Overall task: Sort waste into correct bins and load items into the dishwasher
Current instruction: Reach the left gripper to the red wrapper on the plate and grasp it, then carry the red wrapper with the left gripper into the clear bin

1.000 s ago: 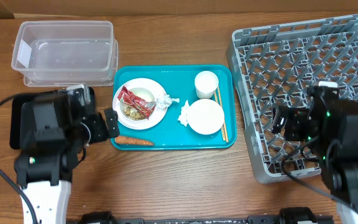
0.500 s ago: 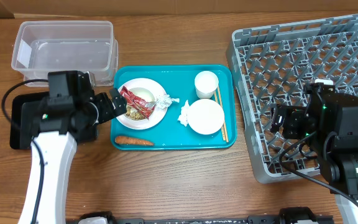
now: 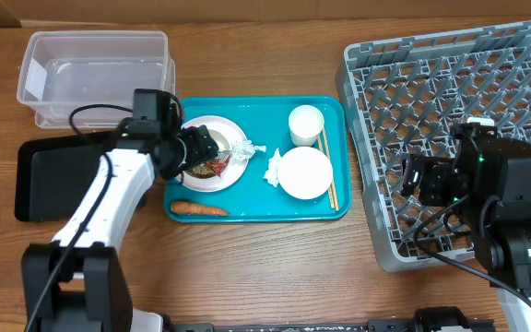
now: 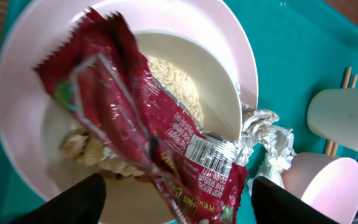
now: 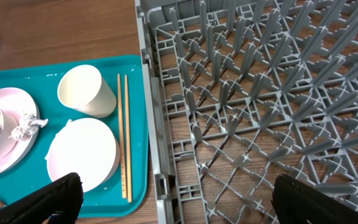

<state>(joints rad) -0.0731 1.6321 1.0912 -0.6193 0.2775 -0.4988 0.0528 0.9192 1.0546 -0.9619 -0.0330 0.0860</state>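
The red snack wrapper lies across the small bowl of beige food scraps on the white plate. My left gripper hovers low over it, open. Its fingertips stand on either side of the wrapper's lower end without touching it. Crumpled foil sits at the plate's right rim, with the tissue beside it. The carrot lies on the teal tray's front left. My right gripper is open and empty over the near left edge of the grey dish rack.
The teal tray also carries a white cup, an upturned white bowl and chopsticks. The clear tub stands at the back left, and the black tray lies in front of it.
My left arm swung from above the black tray rightward onto the plate, and its jaws have narrowed somewhat around the wrapper. The right arm has barely moved.
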